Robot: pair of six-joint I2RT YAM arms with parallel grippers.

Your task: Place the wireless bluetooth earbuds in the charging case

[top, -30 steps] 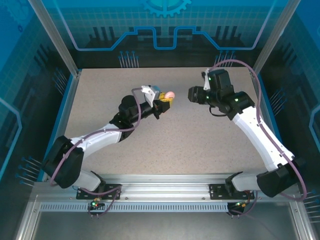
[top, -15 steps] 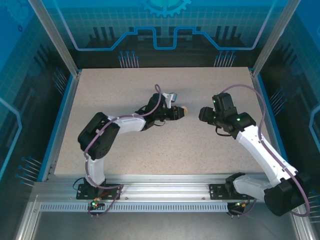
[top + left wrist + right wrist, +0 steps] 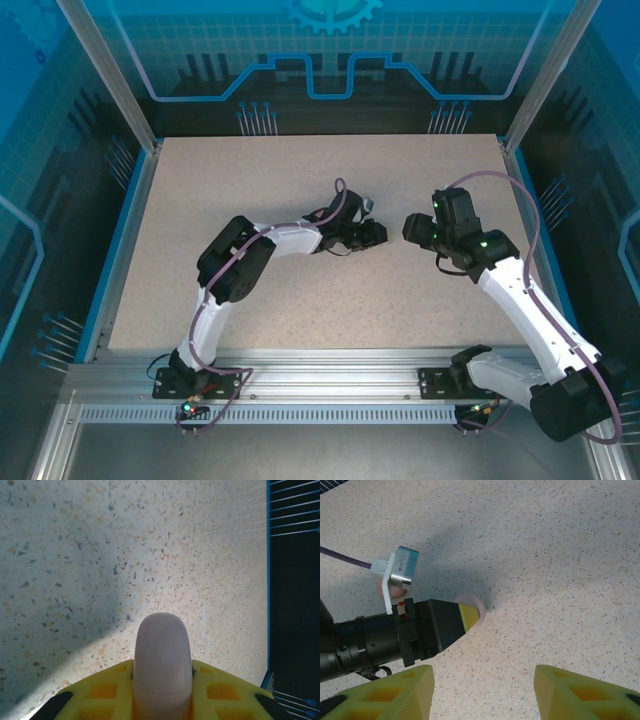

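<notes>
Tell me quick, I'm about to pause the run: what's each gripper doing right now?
Left gripper: closed, holding the charging case.
Right gripper: open, holding nothing.

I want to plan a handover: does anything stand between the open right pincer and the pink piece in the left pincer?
Nothing visible does. Bare table lies between the right pincer and the pink piece. The left pincer clamps its sides, with only the tip free.
</notes>
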